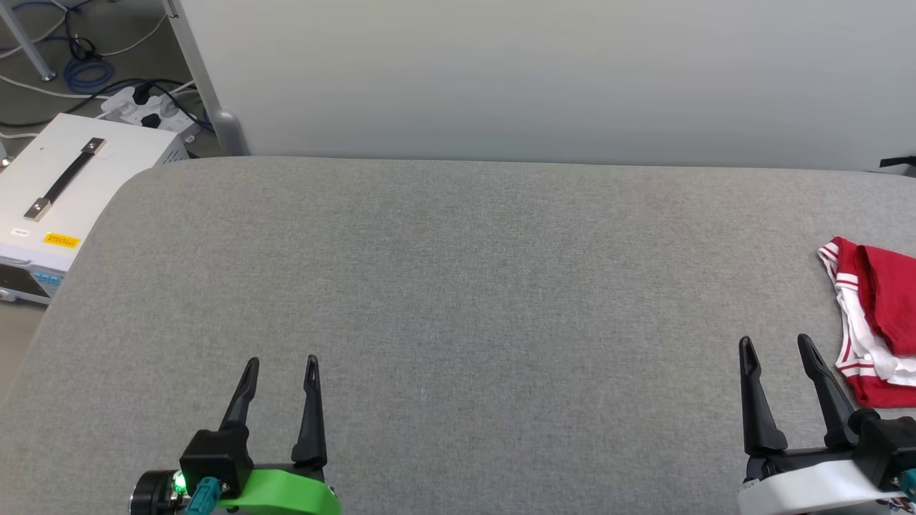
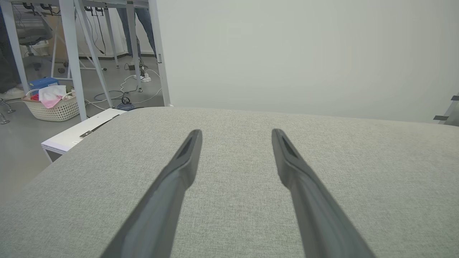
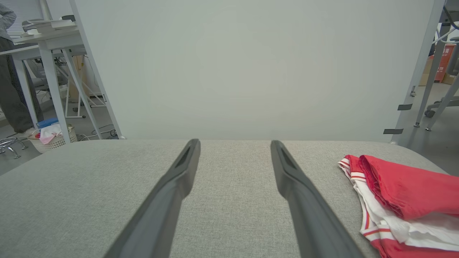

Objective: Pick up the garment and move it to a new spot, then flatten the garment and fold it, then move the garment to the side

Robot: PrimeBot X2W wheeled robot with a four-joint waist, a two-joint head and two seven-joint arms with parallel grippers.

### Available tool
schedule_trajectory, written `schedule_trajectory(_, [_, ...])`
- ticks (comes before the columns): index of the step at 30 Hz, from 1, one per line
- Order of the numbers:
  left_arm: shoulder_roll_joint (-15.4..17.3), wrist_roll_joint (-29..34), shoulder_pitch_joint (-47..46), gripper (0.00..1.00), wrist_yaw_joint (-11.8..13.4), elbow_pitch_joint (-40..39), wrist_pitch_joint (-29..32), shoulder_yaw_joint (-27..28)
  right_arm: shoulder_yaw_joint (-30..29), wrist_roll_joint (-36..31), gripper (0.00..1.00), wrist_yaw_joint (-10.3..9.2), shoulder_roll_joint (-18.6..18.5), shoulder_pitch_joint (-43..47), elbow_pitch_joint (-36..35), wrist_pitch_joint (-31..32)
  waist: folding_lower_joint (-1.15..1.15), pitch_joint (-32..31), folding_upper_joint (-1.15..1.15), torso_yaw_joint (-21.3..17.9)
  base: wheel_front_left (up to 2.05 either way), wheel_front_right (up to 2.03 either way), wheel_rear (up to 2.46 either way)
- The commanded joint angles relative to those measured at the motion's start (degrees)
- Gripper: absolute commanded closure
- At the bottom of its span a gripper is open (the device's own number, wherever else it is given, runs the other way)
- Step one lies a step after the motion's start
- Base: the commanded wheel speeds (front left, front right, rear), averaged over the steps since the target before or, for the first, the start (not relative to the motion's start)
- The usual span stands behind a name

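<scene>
- Two grippers, both with jaws spread wide and nothing between the fingers. We list the left gripper (image 1: 282, 360) at the near left of the table (image 1: 458, 286) and the right gripper (image 1: 774, 338) at the near right. Each is over the table's bare grey surface, fingers pointing toward the far edge.
- One garment (image 1: 876, 322): red cloth over white, with red-and-white striped trim along its left border. It lies in a layered, somewhat rumpled bundle at the table's right margin. It runs out past the right side of the head view, so we cannot give its full extent.
- Bearing: the garment lies to the right of the right gripper and slightly ahead of its fingertips, near the outer finger but apart from it. The left gripper is well apart from it, across the width of the table.
- Axis: the part we see runs near-to-far, roughly parallel to the right gripper's fingers rather than across them.
- Nearer arm: the right, plainly.
- Stage, as we judge it: a bundle at the side with both grippers free fits a garment waiting to be picked up. It fits equally one already folded and set aside. The layers look loose rather than squared, but we do not count that as decisive.
- Any reach for the garment, should one be due, would in our judgement turn on a sideways move to the right by the right arm.
</scene>
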Motion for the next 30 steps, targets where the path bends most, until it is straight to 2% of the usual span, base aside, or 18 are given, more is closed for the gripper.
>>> schedule_trajectory(1, [-0.2,-0.5,0.9,0.0,0.0,0.0,-0.3,-0.1,0.0,0.4,0.0,-0.03,0.2,0.7,-0.4,-0.3,0.0,-0.1,0.0,0.0,0.0,0.0,0.0])
schedule_trajectory(4, [-0.2,-0.6,1.1,0.0,-0.1,-0.1,-0.3,-0.1,0.0,0.4,0.0,-0.03,0.4,1.0,-0.5,-0.3,0.0,-0.1,0.0,0.0,0.0,0.0,0.0])
schedule_trajectory(5, [0.0,0.0,0.4,1.0,-0.1,0.0,0.0,-0.1,0.0,0.0,1.0,0.0,0.2,0.2,-0.1,0.0,0.0,-0.1,0.0,0.0,0.0,0.0,0.0])
schedule_trajectory(30, [0.0,1.1,-0.5,1.0,0.1,-0.4,2.5,0.3,0.3,-1.6,1.0,-0.01,0.3,-1.0,0.5,2.4,0.0,-0.1,0.0,-0.6,0.0,0.0,0.0])
